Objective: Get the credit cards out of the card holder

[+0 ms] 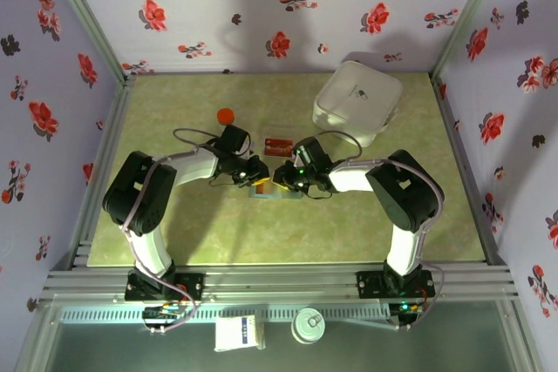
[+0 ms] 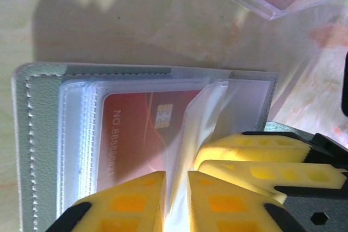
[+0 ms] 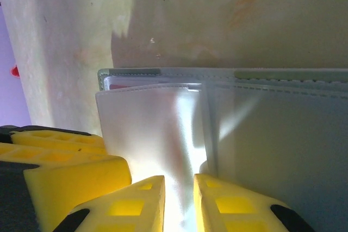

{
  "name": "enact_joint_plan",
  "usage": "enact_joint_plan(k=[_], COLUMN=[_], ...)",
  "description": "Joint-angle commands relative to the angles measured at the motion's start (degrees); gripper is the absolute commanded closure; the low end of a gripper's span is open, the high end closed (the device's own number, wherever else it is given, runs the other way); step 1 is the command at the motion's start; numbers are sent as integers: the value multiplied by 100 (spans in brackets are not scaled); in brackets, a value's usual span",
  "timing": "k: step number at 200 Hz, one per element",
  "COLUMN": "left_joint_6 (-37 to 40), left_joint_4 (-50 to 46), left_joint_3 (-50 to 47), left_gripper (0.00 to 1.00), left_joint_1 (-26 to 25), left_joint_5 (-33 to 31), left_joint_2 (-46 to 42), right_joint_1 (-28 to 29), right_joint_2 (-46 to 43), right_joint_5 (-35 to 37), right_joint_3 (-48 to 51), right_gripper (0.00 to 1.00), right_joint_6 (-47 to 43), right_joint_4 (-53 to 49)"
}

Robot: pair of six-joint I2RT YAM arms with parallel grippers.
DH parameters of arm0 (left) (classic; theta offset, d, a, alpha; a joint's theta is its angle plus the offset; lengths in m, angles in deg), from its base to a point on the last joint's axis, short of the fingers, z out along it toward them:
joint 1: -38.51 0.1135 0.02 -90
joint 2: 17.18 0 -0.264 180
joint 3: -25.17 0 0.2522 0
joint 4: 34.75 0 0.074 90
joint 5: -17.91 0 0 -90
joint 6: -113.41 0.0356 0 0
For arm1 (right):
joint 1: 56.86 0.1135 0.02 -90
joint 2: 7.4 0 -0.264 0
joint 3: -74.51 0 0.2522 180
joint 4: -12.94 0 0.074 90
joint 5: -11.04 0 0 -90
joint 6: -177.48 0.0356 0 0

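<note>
The grey-blue card holder (image 1: 272, 194) lies open on the table, mid-way between the two arms. In the left wrist view its stitched panel (image 2: 38, 134) carries clear sleeves, and a red credit card (image 2: 136, 129) with a chip sits inside one. My left gripper (image 2: 176, 202) is shut on a loose clear sleeve of the holder. My right gripper (image 3: 179, 202) is part open around a frosted sleeve (image 3: 157, 129) beside the holder's centre fold (image 3: 209, 129). A sliver of red card (image 3: 125, 84) peeks out behind it. The two grippers (image 1: 259, 179) (image 1: 281, 179) almost touch.
A clear plastic box (image 1: 279, 146) with a red card in it lies just behind the holder. A large white rounded case (image 1: 357, 102) stands at the back right, and a small orange cap (image 1: 226, 115) at the back left. Floral walls ring the table.
</note>
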Motion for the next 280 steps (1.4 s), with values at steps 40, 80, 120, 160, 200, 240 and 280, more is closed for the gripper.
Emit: enact_joint_plan(k=[40,80,120,160,200,240,280], left_joint_6=[-10,3,3,-29,-36,38,166], left_joint_4=[-383,-486,-517,-501,-508,-499,-548], left_joint_3=[342,579,848,1223,1590,1708,1589], left_gripper=[83,84,84,84,80,69,66], left_joint_1=[-81,-212,-373,-556,-705,-714,-602], left_joint_5=[17,40,66,119,206,240,220], left_joint_2=[-126,-107,168,541,921,964,764], right_joint_1=[-93,-317,-531,-620,-669,-669,-651], right_joint_2=[-579,-1314,-1769,-2080,-2337,-2342,-2193], right_joint_5=[8,432,544,690,834,798,670], right_joint_3=[98,89,184,254,334,374,381], right_gripper=[79,78,77,76,74,71,71], right_joint_6=[-123,-587,-789,-962,-1050,-980,-845], right_joint_4=[-91,-968,-1341,-1690,-1952,-1967,-1763])
